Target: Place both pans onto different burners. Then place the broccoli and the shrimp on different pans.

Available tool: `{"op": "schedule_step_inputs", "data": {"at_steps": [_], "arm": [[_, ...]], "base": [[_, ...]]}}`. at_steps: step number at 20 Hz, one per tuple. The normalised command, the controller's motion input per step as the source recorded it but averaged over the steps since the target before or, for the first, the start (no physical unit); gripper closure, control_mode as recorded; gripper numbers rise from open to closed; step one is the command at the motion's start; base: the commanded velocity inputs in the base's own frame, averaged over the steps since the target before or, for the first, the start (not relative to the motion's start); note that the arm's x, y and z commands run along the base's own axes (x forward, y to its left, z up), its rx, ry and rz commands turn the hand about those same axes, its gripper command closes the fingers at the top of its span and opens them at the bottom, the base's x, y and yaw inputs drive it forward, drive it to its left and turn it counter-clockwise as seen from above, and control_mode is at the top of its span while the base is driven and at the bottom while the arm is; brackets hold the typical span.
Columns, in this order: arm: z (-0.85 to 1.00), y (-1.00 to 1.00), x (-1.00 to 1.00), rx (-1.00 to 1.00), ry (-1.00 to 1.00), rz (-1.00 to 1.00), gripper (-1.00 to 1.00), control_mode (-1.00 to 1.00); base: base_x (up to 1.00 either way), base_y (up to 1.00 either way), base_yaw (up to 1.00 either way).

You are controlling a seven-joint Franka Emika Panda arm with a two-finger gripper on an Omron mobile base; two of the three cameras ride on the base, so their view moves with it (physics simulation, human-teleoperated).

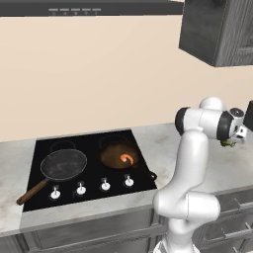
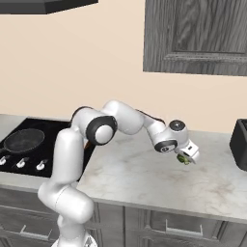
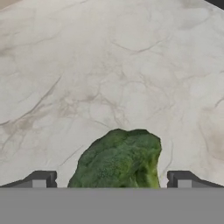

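Both pans sit on separate burners, the shrimp [image 1: 127, 159] in the brown pan [image 1: 118, 154], so the gripper [image 2: 186, 158], pinching the broccoli [image 3: 119, 159] above the bench [image 2: 144, 178], likely must carry it left to the grey pan [image 1: 63, 164].

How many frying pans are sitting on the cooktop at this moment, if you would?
2: the grey pan on the left burner, the brown pan on the right one.

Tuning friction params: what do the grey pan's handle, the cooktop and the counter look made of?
Grey pan's handle: looks like wood, brown, matte. Cooktop: likely glass or ceramic, flat glossy black. Counter: resembles polished marble or stone, pale grey with darker veins; being rendered, it is a guess.
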Motion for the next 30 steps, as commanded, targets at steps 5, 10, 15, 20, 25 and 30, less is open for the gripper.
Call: {"op": "schedule_step_inputs", "data": {"at_steps": [5, 10, 15, 20, 25, 30], "arm": [[-0.27, 0.0, 0.12, 0.0, 0.0, 0.0, 1.0, -1.0], [-0.05, 0.0, 0.07, 0.0, 0.0, 0.0, 1.0, -1.0], [0.06, 0.04, -0.09, 0.0, -0.02, 0.02, 1.0, -1.0], [0.5, 0.38, -0.48, -0.01, -0.13, 0.03, 1.0, -1.0], [0.65, 0.61, -0.6, -0.05, 0.0, 0.0, 1.0, -1.0], [0.7, 0.72, -0.57, -0.11, 0.0, 0.02, 1.0, -1.0]], "base": [[0.0, 0.0, 0.0], [0.0, 0.0, 0.0], [0.0, 0.0, 0.0], [0.0, 0.0, 0.0], [0.0, 0.0, 0.0], [0.0, 0.0, 0.0]]}}
